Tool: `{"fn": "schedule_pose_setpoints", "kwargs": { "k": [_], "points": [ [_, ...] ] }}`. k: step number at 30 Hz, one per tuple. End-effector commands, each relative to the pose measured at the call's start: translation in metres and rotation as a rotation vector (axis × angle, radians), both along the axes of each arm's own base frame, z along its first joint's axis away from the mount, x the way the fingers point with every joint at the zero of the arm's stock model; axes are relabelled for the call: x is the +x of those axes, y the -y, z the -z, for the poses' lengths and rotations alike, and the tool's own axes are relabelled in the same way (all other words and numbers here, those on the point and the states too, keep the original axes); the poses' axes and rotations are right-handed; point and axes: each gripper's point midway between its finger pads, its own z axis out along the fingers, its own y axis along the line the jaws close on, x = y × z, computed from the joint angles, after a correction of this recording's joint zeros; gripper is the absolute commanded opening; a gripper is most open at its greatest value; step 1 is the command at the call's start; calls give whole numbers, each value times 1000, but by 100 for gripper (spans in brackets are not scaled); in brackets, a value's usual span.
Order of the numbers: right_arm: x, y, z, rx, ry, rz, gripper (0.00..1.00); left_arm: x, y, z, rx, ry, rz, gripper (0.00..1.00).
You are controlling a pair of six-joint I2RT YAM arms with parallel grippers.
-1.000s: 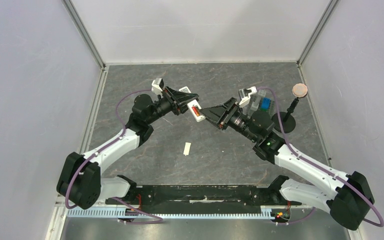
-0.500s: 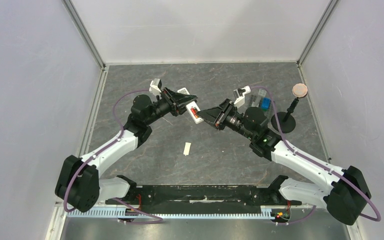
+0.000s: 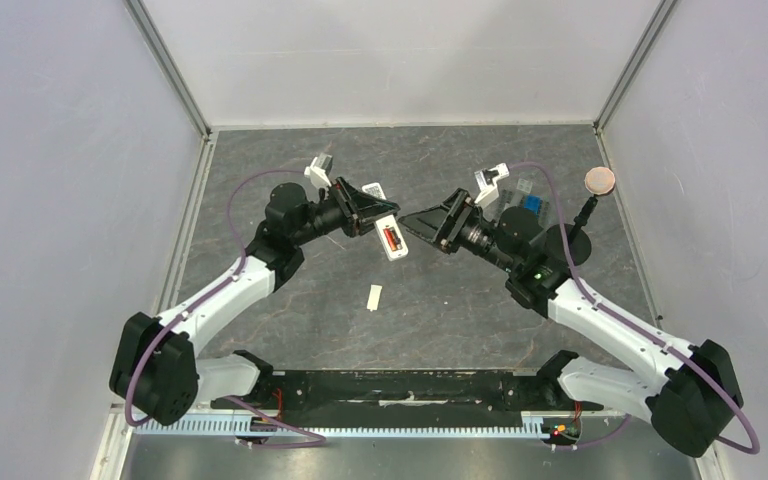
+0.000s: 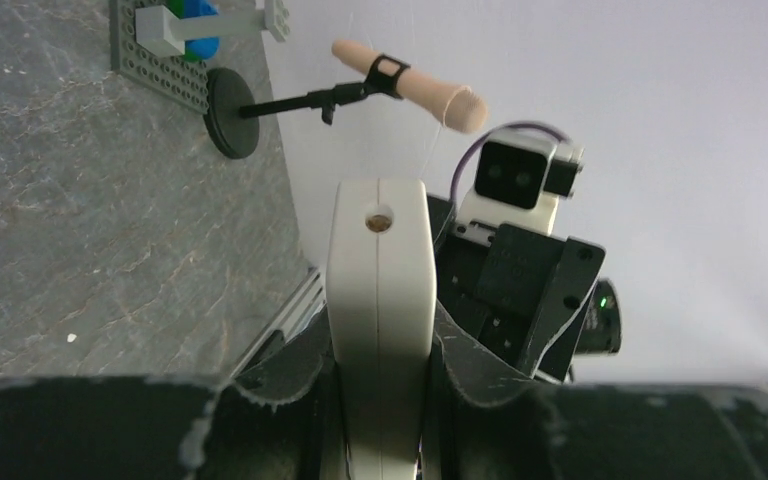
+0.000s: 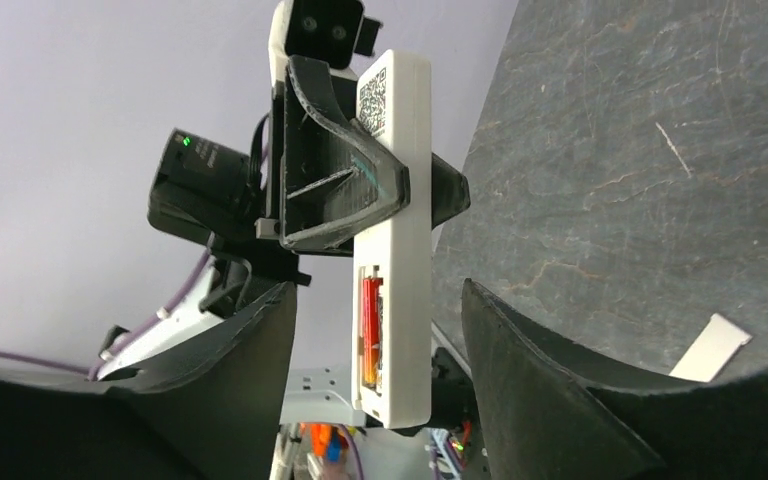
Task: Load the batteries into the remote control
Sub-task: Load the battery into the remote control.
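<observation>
Reaching inward, both arms meet above the table (image 3: 480, 310). The left gripper (image 3: 375, 210) clamps the remote control (image 3: 391, 240) mid-air; its open compartment holds a red battery (image 5: 370, 318). The right gripper (image 3: 412, 222) faces it, jaws spread, holding nothing.

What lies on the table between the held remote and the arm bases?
A small white cover piece, lying flat; the top view shows it.
</observation>
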Motion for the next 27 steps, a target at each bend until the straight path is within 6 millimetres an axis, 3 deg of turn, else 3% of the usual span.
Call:
{"fn": "schedule_pose_setpoints", "kwargs": {
  "k": [1, 8, 17, 23, 27],
  "points": [
    [-11, -8, -32, -57, 201, -144, 62, -13, 10, -26, 44, 185, 135, 2],
    [-14, -19, -17, -238, 299, -273, 61, -21, 16, -27, 78, 250, 230, 2],
    [-16, -22, 0, -175, 248, -276, 43, -23, 17, -31, 69, 264, 239, 2],
    [-17, -23, 9, -190, 239, -295, 46, -24, 16, -35, 45, 261, 235, 2],
    [-19, -24, 16, -190, 219, -304, 32, -24, 17, -39, 21, 260, 234, 2]
  ]
}}
